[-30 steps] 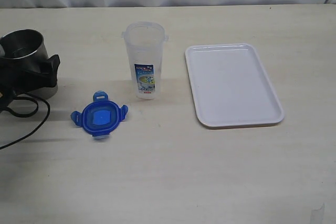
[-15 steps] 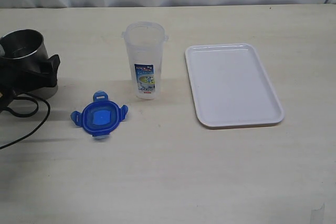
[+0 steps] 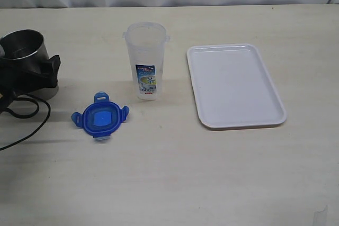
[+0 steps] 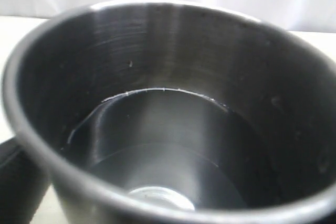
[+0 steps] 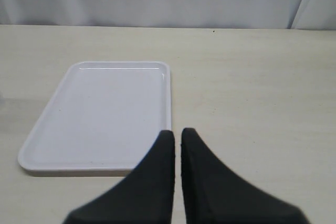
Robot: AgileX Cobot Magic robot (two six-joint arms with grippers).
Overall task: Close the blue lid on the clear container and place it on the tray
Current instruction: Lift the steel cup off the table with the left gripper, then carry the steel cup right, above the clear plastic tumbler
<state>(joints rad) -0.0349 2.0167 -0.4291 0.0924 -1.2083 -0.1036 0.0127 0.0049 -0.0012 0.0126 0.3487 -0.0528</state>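
The right gripper point(image 5: 177, 132) had its fingers almost touching with nothing between them, poised over the table point(image 3: 185, 173) near the tray point(image 3: 238, 86). The left gripper point(image 3: 32, 72) lay against a steel cup point(image 3: 24, 43) at the table's far left; whether it was clamped there could not be told.

The lid point(image 3: 100, 116) lay flat on the table, flaps splayed. The container point(image 3: 146, 59) stood near it, upright and open, between lid and tray and touching neither.

The step in hand was grasping the steel cup with the left gripper. The left arm was nearer the lid, but it would first need to be free of the cup. A straight descent with fingers spread, pinching one flap or the rim, would suit so low a piece. The container looked tall and tippy, so the lid should go down centred, ideally with the other gripper steadying the wall.
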